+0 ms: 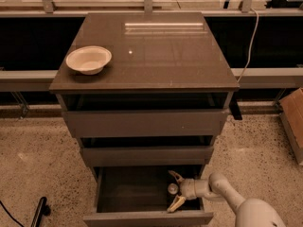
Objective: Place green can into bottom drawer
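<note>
The small, silver-topped green can stands at the right of the open, shallow grey-brown bottom drawer, between the pale pincer's wide-apart fingers.

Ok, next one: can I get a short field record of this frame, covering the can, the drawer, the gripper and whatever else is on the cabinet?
green can: inside the bottom drawer, right side, silver top showing
bottom drawer: pulled open
gripper: inside the bottom drawer, open, one finger either side of the green can
contact with can: cannot tell
bowl: cream, on the cabinet top, left side
</note>
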### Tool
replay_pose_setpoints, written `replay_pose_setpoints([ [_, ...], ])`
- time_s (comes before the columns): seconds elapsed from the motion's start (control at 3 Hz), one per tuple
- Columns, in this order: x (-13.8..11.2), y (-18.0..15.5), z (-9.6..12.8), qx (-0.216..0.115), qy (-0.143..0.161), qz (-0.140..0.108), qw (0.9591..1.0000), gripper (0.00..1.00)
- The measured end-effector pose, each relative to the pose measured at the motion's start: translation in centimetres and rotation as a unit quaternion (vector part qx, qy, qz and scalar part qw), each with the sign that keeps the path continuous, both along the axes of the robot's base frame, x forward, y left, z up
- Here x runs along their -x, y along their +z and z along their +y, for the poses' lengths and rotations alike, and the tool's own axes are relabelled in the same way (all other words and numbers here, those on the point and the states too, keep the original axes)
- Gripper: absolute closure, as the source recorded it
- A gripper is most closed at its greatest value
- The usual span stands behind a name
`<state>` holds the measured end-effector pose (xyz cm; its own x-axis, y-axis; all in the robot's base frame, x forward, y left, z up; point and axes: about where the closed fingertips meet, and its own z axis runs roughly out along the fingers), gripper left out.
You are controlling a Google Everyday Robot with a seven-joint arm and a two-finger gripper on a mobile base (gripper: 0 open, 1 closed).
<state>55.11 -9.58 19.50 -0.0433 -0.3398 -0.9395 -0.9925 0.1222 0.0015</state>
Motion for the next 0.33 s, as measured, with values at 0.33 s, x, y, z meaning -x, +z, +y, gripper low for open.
replay_pose_setpoints([
  [0.33,0.0,0.0,0.0,0.0,0.0,0.0,1.0,0.0],
])
